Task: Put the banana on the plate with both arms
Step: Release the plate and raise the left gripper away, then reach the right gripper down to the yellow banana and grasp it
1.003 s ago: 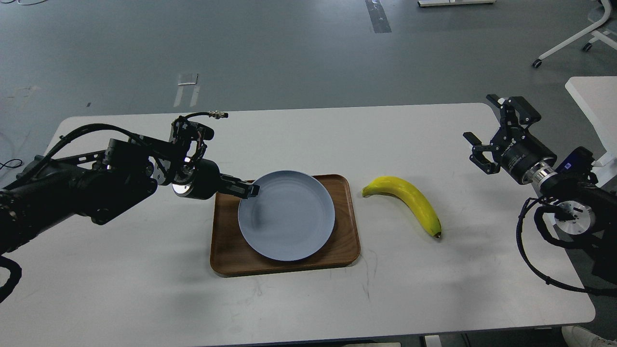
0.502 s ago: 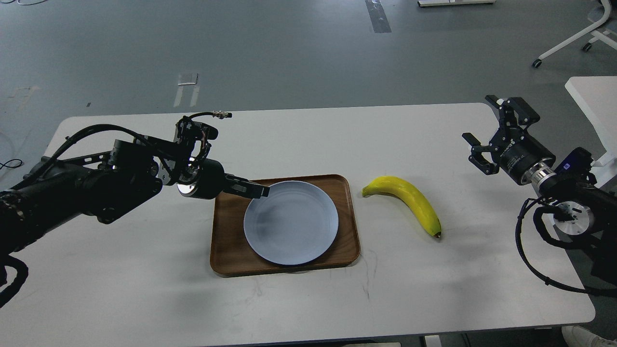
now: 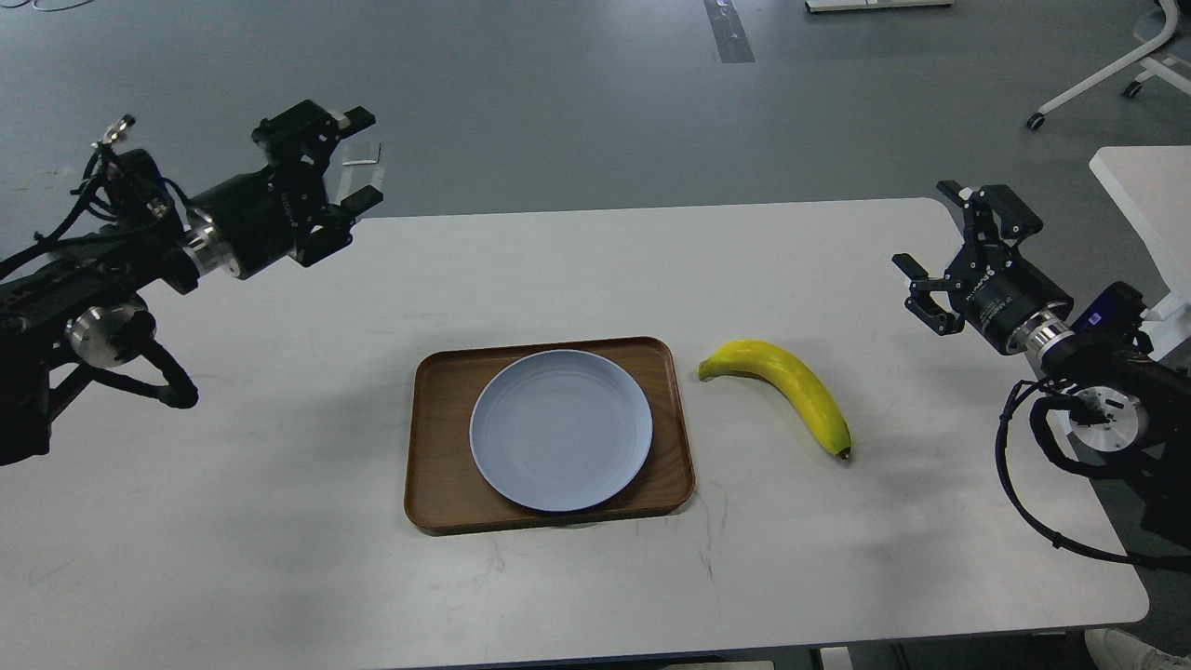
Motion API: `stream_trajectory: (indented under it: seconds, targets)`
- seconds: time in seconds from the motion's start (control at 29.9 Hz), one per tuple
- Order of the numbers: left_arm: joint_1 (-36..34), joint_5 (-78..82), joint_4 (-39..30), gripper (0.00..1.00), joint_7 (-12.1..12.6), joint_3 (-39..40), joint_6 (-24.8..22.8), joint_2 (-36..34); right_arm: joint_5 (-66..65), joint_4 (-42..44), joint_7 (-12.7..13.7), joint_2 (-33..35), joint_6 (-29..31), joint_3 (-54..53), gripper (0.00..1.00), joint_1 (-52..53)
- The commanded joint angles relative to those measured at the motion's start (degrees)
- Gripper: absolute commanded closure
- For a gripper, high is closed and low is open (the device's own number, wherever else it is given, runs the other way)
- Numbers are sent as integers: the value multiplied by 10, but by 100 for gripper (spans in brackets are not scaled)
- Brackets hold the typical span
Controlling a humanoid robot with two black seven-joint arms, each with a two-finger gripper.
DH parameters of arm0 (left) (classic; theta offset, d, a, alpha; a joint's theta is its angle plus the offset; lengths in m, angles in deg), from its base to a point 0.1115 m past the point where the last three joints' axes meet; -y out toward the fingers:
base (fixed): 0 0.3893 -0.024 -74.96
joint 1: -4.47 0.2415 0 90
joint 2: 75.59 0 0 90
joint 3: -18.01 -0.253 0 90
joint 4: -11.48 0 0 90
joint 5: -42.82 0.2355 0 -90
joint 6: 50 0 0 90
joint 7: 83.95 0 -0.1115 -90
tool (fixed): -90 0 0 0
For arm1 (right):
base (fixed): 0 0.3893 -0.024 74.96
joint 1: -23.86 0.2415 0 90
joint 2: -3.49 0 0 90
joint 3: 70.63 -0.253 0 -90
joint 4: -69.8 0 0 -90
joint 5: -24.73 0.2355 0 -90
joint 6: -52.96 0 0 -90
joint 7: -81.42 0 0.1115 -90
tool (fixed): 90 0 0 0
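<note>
The pale blue-grey plate (image 3: 560,430) lies flat inside the brown wooden tray (image 3: 437,484) at the table's middle. The yellow banana (image 3: 791,391) lies on the table just right of the tray, stem end toward the tray, dark tip toward the front right. My left gripper (image 3: 352,158) is open and empty, raised over the table's far left edge, well away from the plate. My right gripper (image 3: 935,228) is open and empty at the table's right side, behind and to the right of the banana.
The white table (image 3: 279,558) carries only the tray, plate and banana. A second white table corner (image 3: 1144,181) and a wheeled chair base (image 3: 1107,74) stand at the far right on the grey floor.
My left gripper let go of the plate's rim and pulled back up and to the far left. The plate, earlier tilted and held, now lies flat in the tray. The right arm barely moved.
</note>
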Motion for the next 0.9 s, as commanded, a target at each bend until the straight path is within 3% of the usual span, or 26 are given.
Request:
stream_trajectory:
  seconds: [0.0, 0.17, 0.27, 0.53, 0.7, 0.87]
  targets:
    - [89, -24, 2, 2, 0, 73, 0, -12, -2, 0, 0, -1, 0, 1, 0, 0]
    - [154, -32, 5, 2, 0, 133, 0, -13, -52, -8, 0, -1, 0, 41, 0, 12]
    - [170, -32, 9, 2, 0, 151, 0, -10, -151, -23, 0, 7, 0, 98, 0, 55]
    - [168, -31, 7, 2, 0, 155, 0, -9, -342, -55, 0, 29, 0, 203, 0, 182]
    - [166, -29, 4, 2, 0, 155, 0, -11, -463, -79, 0, 8, 0, 307, 0, 289]
    - [164, -29, 3, 2, 0, 155, 0, -12, -553, -87, 0, -9, 0, 378, 0, 331]
